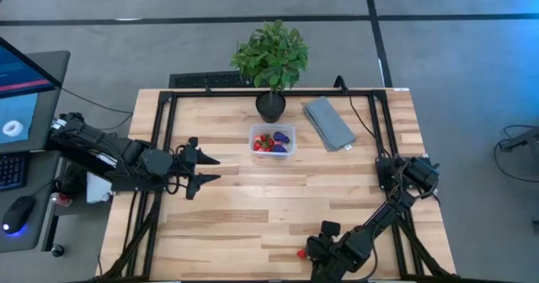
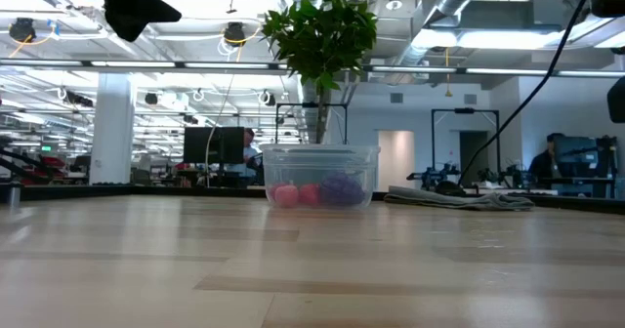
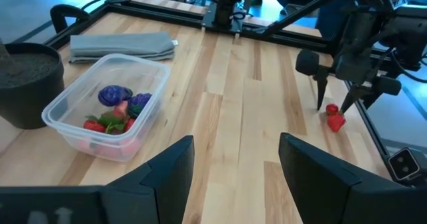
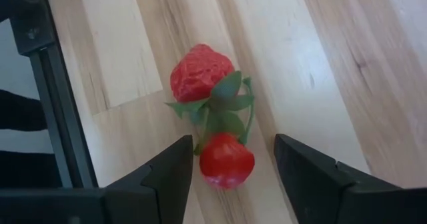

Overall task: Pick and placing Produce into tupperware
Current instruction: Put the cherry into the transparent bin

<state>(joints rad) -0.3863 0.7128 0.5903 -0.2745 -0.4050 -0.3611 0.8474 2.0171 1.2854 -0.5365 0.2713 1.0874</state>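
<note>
- Clear tub (image 1: 273,140): centre-rear of table, beside black plant pot (image 1: 270,106); holds strawberries and 2 purple grape bunches (image 3: 115,95).
- Right gripper (image 4: 230,161): front table edge, jaws wide, over 2 strawberries (image 4: 212,111), possibly joined; high view shows only a red speck.
- Left gripper (image 1: 209,168): left side, jaws wide, empty.

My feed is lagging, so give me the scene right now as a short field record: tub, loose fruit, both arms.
tupperware: clear tub mid-table, beside the plant pot, already holding strawberries and purple grapes
loose produce: two red strawberries joined by green leaves, on the table's near edge
right gripper: jaws open, poised over the loose strawberries, not touching
left gripper: jaws open, empty, waiting at the table's left side
grey cloth: folded, beside the tub
</note>
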